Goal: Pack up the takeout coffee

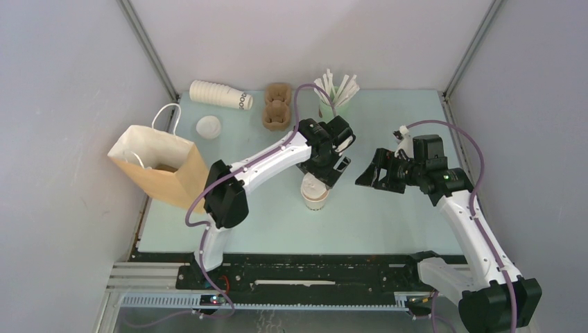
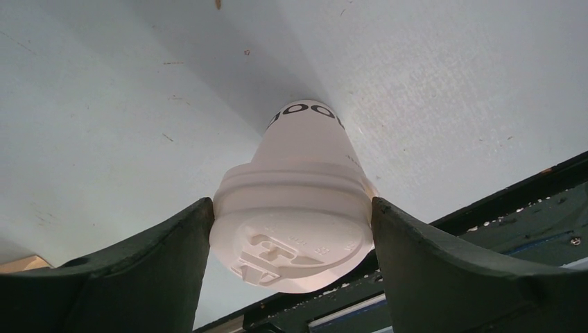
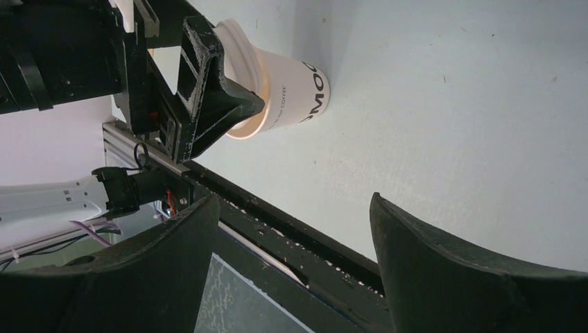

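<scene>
Tabletop [image 1: 388, 215] cup [image 2: 299, 163] within left end effector [image 2: 291, 208]

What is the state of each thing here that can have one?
takeout coffee: upright, lid tilted on the rim, not yet seated.
left gripper: closed on the lid's sides, it seems.
right gripper: open, empty.
paper bag: upright, open.
stack of cups: lying on its side.
green cup: upright, holding sticks.
</scene>
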`<action>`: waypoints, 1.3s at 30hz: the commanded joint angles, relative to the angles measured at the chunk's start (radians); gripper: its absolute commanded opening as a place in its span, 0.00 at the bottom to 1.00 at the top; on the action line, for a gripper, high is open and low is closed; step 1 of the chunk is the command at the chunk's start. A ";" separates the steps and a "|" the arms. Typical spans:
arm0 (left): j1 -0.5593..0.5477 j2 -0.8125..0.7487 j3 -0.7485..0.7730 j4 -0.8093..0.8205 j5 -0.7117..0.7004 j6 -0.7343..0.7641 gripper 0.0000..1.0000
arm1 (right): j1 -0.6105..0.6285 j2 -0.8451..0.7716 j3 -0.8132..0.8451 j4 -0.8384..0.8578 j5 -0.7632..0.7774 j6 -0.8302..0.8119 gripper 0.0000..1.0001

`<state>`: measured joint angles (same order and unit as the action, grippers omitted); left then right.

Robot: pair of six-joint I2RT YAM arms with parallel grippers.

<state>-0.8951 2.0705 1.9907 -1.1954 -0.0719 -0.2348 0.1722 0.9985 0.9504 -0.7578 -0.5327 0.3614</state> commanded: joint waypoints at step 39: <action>-0.024 -0.016 0.010 -0.007 0.027 0.011 0.95 | 0.001 -0.002 0.000 0.030 -0.011 0.001 0.88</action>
<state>-0.9131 2.0705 1.9907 -1.2102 -0.0490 -0.2352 0.1726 1.0039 0.9504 -0.7498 -0.5331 0.3611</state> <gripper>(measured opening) 0.943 0.879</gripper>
